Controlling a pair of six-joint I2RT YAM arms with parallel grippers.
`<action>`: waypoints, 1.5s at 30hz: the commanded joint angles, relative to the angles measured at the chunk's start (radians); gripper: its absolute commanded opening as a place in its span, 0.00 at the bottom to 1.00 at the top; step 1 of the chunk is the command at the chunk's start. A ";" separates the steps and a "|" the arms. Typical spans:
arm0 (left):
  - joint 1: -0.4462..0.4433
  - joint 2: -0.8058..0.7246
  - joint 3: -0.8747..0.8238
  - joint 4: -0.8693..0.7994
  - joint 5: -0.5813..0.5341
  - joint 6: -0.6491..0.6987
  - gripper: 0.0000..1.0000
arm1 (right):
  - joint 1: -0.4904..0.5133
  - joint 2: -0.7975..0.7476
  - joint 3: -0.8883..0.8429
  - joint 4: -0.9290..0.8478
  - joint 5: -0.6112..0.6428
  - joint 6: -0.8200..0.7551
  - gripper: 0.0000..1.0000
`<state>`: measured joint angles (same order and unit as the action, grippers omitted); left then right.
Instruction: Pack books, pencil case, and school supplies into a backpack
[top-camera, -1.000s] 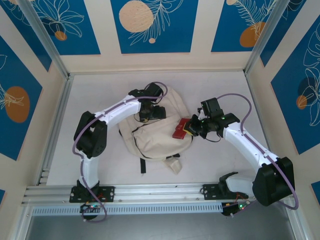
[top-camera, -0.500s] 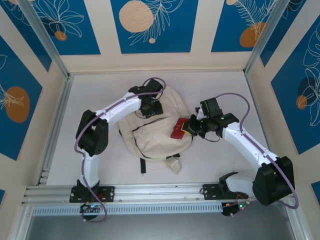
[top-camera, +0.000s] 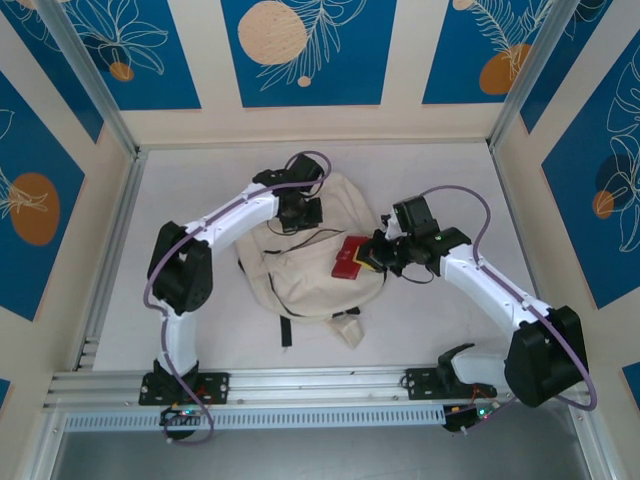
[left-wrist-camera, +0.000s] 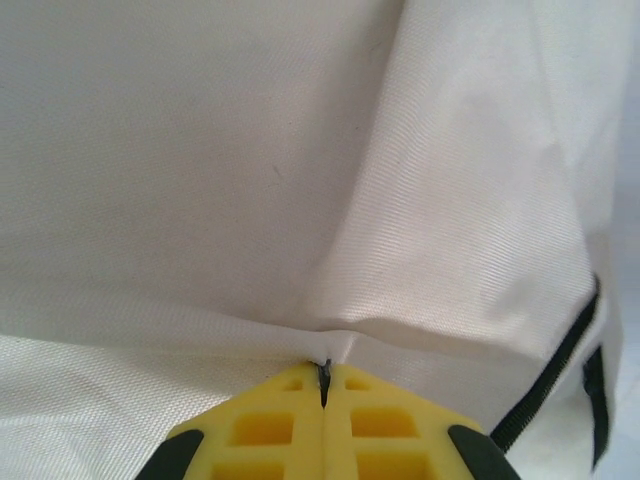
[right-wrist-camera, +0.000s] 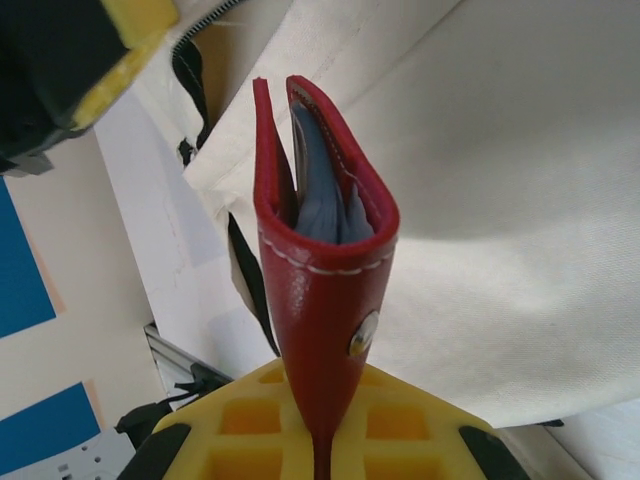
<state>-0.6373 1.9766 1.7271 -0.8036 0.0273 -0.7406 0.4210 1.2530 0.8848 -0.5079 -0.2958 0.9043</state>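
The cream-white backpack (top-camera: 300, 272) lies flat in the middle of the table. My left gripper (top-camera: 300, 214) is over its upper middle. In the left wrist view its yellow fingers (left-wrist-camera: 260, 425) are shut, pinching a fold of the backpack (left-wrist-camera: 250, 150) with a small dark tab between the tips of the left gripper (left-wrist-camera: 323, 383). My right gripper (top-camera: 376, 256) is shut on one end of a red pencil case (top-camera: 349, 257), held over the backpack's right side. Held edge-up in the right gripper (right-wrist-camera: 322, 445), the pencil case (right-wrist-camera: 320, 270) gapes at its top, grey-blue inside. The books are hidden.
Black straps (top-camera: 285, 330) trail from the backpack's near side toward the aluminium rail (top-camera: 320, 385) at the front edge. A metal rail (top-camera: 110, 260) runs along the left. Blue-and-cream walls close in the table at the back and sides. Bare tabletop lies right of the right arm.
My left gripper has closed on the backpack's fabric at the lip of its zipped opening. The right arm has carried the red pencil case slightly left, further over the backpack.
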 joint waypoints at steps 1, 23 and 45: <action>0.005 -0.096 0.010 0.014 0.017 0.044 0.00 | 0.016 0.020 -0.020 0.075 -0.075 0.024 0.00; 0.007 -0.164 -0.020 0.021 0.082 0.073 0.00 | -0.013 0.298 0.002 0.683 -0.205 0.264 0.00; 0.010 -0.150 -0.037 0.076 0.140 -0.015 0.00 | 0.172 0.583 0.039 1.135 0.338 0.561 0.00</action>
<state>-0.6285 1.8595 1.6817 -0.7486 0.0975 -0.7361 0.5842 1.7981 0.8856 0.5282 -0.0387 1.4197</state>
